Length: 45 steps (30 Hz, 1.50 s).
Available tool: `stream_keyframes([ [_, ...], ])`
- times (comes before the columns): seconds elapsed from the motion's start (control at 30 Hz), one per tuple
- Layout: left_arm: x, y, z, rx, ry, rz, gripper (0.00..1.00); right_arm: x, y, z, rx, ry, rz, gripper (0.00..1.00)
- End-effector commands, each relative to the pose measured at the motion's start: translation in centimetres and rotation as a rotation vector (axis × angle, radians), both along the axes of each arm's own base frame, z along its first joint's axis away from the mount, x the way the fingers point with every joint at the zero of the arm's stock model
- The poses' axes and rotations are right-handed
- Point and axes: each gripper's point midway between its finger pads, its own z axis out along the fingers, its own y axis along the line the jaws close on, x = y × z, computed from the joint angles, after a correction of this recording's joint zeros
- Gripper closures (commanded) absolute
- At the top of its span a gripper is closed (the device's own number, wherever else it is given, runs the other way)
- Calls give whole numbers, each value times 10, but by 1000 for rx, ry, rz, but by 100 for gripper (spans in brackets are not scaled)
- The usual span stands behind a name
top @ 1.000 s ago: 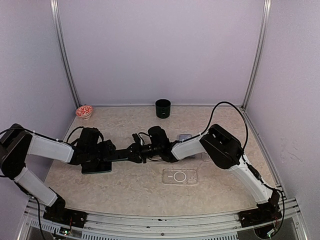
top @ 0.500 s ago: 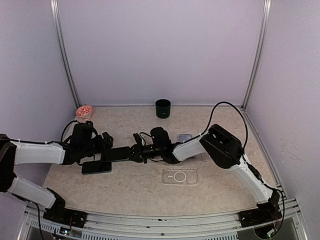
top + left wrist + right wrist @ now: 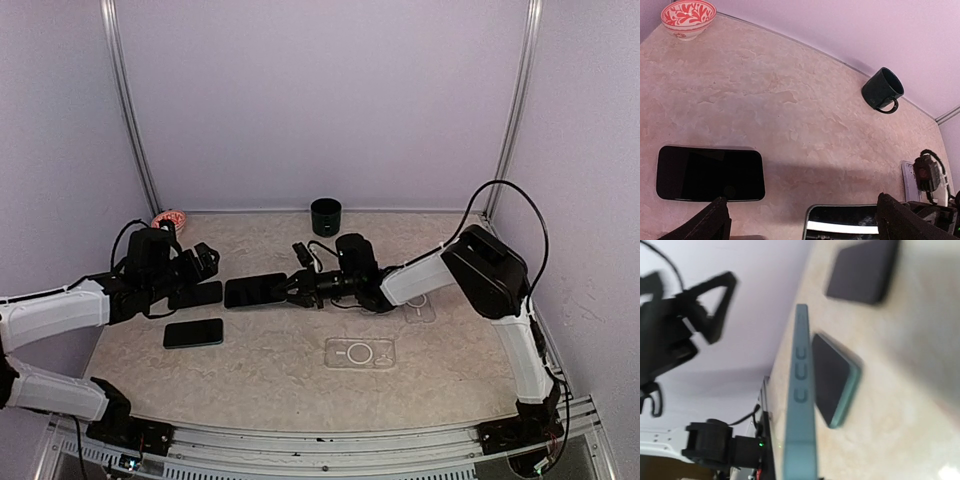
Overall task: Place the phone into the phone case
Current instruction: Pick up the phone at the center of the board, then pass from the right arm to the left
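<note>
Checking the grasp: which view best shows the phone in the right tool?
Top external. The whole phone is in frame, with the right tool pinching one end. Left wrist shows only part of it, cut off by the frame's bottom edge. Right wrist sees it edge-on, so only the thin side with its buttons shows.

Dark mug [image 3: 325, 216] upright, far edge of table [image 3: 290, 375]; red-patterned bowl [image 3: 688, 17], far-left corner.

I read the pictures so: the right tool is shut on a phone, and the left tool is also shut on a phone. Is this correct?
Not fully. The right tool is shut on a phone, but the left tool is open and holds nothing. The left wrist view shows its fingers wide apart with nothing gripped between them.
</note>
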Motion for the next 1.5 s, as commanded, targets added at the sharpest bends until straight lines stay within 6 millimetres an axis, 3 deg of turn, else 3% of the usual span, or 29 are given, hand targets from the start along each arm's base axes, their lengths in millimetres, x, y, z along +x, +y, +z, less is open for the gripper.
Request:
stream_keyframes([
  [0.0,4,1,20,63,-24,23,1,2,-18,77,99,-263,12,100],
  [0.1,6,-7,29,21,-46,-16,1,-3,-32,82,92,-291,20,100],
  [0.27,9,-42,37,7,-82,-183,1,-11,-56,88,82,-351,11,100],
  [0.43,-2,-73,56,-102,-183,-338,1,-23,-75,98,78,-421,16,100],
  [0.67,-14,-121,55,-206,-181,-564,1,-32,-98,114,81,-531,-5,100],
  [0.9,-36,-157,78,-293,-268,-757,1,-38,-125,133,102,-618,-34,100],
  [1.03,-47,-173,87,-331,-286,-845,1,-47,-131,142,122,-663,-17,100],
  [1.23,-59,-195,84,-364,-241,-958,4,-61,-138,159,176,-736,2,100],
  [1.47,-72,-212,90,-405,-240,-1041,9,-68,-140,166,196,-770,24,100],
])
